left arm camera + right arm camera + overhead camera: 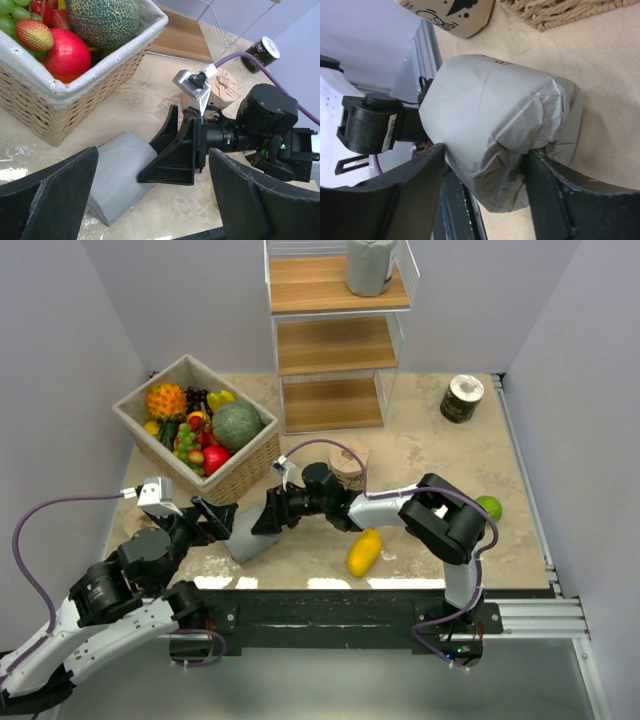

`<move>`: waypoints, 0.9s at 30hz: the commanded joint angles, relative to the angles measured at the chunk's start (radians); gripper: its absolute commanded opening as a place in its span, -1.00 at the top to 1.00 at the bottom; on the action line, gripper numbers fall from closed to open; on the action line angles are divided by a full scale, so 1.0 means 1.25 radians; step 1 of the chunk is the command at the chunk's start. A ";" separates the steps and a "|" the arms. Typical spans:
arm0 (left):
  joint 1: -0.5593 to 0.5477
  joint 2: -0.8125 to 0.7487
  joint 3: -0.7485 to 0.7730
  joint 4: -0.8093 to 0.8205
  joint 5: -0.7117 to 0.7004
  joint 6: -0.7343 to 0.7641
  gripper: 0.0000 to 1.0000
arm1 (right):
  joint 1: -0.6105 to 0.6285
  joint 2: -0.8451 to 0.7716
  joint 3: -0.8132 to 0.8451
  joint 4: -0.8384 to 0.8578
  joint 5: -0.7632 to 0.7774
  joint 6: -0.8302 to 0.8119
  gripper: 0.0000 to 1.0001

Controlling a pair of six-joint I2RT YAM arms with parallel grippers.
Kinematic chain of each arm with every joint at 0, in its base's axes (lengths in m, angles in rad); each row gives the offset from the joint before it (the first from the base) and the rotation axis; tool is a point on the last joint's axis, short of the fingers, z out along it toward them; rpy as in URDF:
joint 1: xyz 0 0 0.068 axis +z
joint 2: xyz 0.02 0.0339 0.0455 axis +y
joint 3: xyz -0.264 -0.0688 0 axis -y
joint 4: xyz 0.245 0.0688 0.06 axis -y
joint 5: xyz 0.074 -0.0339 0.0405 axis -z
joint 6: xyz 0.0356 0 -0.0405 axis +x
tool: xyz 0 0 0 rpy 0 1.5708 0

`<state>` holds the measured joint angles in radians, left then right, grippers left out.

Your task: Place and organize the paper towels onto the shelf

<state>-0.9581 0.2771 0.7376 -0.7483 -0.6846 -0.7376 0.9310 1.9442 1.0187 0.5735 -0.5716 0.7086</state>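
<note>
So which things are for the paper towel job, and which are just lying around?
For the job: grey roll on the table, grey roll on the top board, tan roll, dark roll, shelf.
Just lying about: fruit basket, mango, lime.

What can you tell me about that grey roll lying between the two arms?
The roll is a squat cylinder wrapped in crinkled matte grey paper, tucked in at the end. It lies on its side on the table, near the basket but apart from it. The right tool pinches one end between its fingers, denting the wrap. The left tool is open toward the other end; whether it touches the roll there is unclear.
</note>
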 commanded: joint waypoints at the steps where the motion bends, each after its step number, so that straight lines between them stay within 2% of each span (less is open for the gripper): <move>1: -0.004 0.007 0.005 0.038 -0.009 0.005 -0.95 | 0.005 0.006 -0.010 0.125 -0.030 0.020 -0.14; 6: -0.004 0.007 0.004 0.038 -0.008 0.007 -0.95 | 0.005 -0.002 -0.023 0.139 -0.025 0.016 0.10; 10: -0.004 0.007 0.003 0.043 -0.005 0.012 -0.94 | 0.006 -0.052 -0.028 0.102 -0.001 -0.005 0.19; 13: -0.004 0.005 0.004 0.043 -0.005 0.010 -0.95 | 0.006 -0.111 -0.028 -0.014 0.074 -0.060 0.25; 16: -0.004 -0.001 0.003 0.043 -0.005 0.008 -0.95 | 0.007 -0.208 -0.003 -0.210 0.214 -0.133 0.30; 17: -0.004 -0.001 0.003 0.043 -0.005 0.010 -0.94 | 0.009 -0.246 0.013 -0.331 0.250 -0.169 0.31; 19: -0.004 0.000 0.001 0.043 -0.006 0.008 -0.94 | 0.015 -0.270 0.070 -0.448 0.357 -0.205 0.30; 20: -0.004 0.000 0.001 0.043 -0.006 0.008 -0.94 | 0.020 -0.290 0.088 -0.550 0.399 -0.238 0.30; 22: -0.004 0.004 0.001 0.044 -0.006 0.008 -0.95 | 0.038 -0.301 0.142 -0.631 0.502 -0.275 0.30; 23: -0.004 0.004 0.001 0.044 -0.006 0.010 -0.94 | 0.044 -0.304 0.158 -0.695 0.532 -0.280 0.30; 27: -0.004 0.013 0.003 0.044 -0.007 0.007 -0.94 | 0.094 -0.262 0.257 -0.812 0.655 -0.281 0.30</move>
<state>-0.9581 0.2771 0.7376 -0.7410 -0.6811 -0.7368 0.9863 1.5890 1.2201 -0.1864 0.0116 0.4206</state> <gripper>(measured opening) 0.972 0.379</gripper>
